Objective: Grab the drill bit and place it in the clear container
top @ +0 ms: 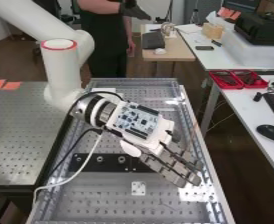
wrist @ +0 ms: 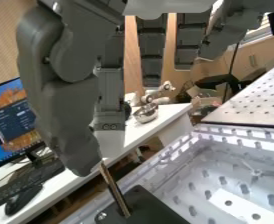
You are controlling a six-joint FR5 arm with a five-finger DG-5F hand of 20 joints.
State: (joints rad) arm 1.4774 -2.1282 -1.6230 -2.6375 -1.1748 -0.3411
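Pinching the drill bit (wrist: 114,189) by its upper end, the robot hand (top: 173,162) is over the worktop (top: 98,200), thumb (wrist: 81,150) on one side, a finger behind. Bit is slanted, lower part in front of a black plate (wrist: 154,207); can't tell if its end touches that. In the high view, the hand points toward the near right part of the worktop. Black bar (top: 110,165) lies across the worktop, white plate (top: 139,188) nearer the camera. Mouse (top: 271,133) and red trays (top: 227,80) sit on the white table (top: 231,59) alongside.
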